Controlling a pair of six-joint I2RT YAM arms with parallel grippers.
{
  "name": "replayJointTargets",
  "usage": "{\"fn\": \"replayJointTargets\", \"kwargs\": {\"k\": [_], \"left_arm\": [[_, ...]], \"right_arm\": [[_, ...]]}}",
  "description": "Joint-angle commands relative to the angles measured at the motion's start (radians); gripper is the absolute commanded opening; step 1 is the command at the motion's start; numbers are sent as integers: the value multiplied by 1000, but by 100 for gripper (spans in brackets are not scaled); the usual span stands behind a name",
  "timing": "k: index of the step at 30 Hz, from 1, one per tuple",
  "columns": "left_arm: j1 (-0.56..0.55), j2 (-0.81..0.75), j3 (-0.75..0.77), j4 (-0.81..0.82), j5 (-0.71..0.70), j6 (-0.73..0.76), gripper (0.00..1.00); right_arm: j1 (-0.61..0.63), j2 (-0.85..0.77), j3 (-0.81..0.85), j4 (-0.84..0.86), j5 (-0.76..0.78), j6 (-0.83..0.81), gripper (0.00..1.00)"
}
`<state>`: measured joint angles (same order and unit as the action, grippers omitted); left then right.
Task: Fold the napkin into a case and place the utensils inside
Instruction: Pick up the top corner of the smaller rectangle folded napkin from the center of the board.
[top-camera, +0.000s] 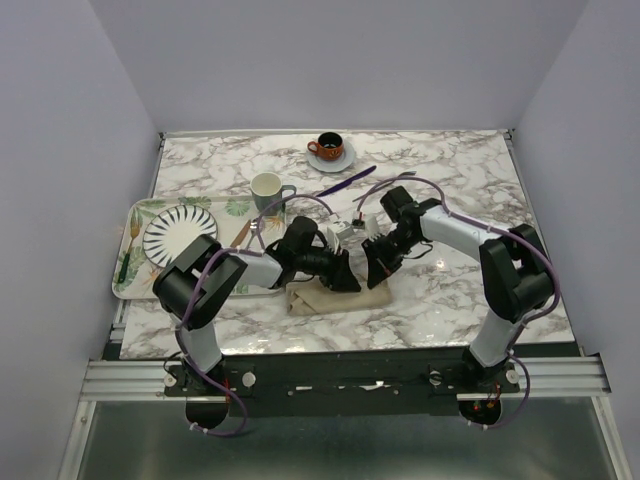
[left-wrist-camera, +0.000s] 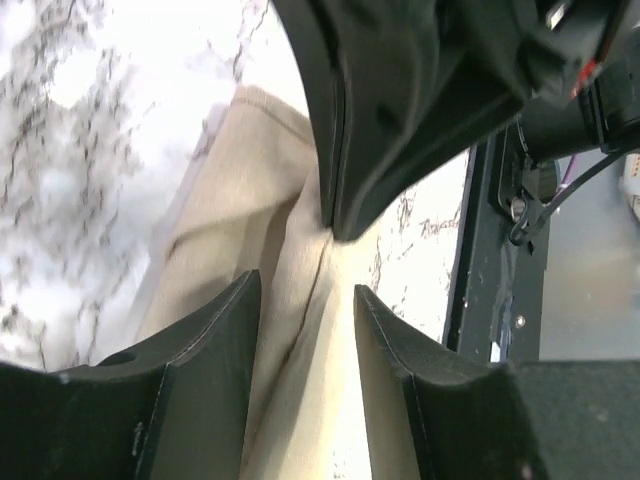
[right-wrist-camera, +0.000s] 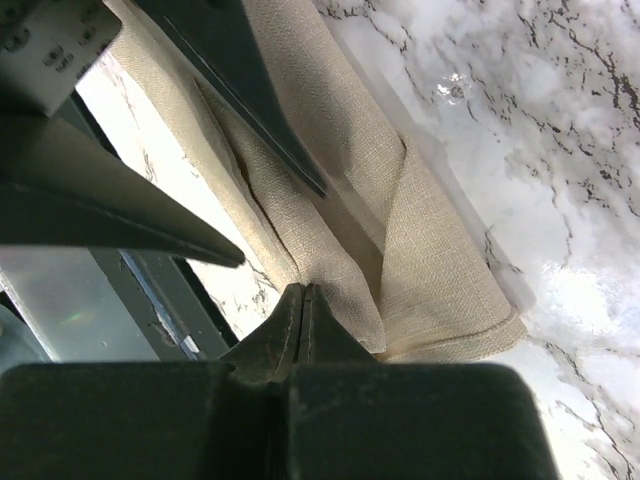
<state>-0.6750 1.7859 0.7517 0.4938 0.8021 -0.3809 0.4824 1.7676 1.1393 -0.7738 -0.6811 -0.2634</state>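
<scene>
Folding of the napkin (top-camera: 335, 298) is judged to be the step in hand: the beige cloth is seen as a rumpled, partly doubled strip on the marble worktop (top-camera: 450, 190), close to the near edge and about midway between left and right, and no tidy case is formed yet. Both arms are bent down over it. The jaws of the left gripper (left-wrist-camera: 305, 310) are held roughly half open, one on each side of a raised crease that runs along the cloth. Nothing is clamped by them, though the cloth is just beside both inner faces. The jaws of the right gripper (right-wrist-camera: 303, 297) are closed fully, with their tips set against the fold where layers meet; whether a thin layer is pinched there cannot be told. The two grippers are placed tip to tip, just beside each other. The purple knife (top-camera: 347, 181) is seen well apart on the far side of the worktop, near the cup and saucer (top-camera: 330, 149), and the fork cannot be picked out with certainty. For the next move, it is judged that the crease would need to be gripped by the left jaws and drawn over while the cloth is pinned by the right, so that a narrow pocket is laid flat. A loose layer could easily be dragged askew.
</scene>
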Motion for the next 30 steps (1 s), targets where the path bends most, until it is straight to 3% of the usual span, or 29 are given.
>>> {"fn": "replayJointTargets", "kwargs": {"k": [1, 9, 30], "left_arm": [[9, -77, -57, 161, -47, -38, 51], [-5, -30, -28, 129, -55, 17, 52], [-46, 43, -15, 115, -61, -7, 47]], "right_arm": [[-8, -25, -29, 34, -29, -17, 1], [-8, -33, -27, 38, -44, -27, 1], [-24, -36, -21, 41, -58, -16, 1]]}}
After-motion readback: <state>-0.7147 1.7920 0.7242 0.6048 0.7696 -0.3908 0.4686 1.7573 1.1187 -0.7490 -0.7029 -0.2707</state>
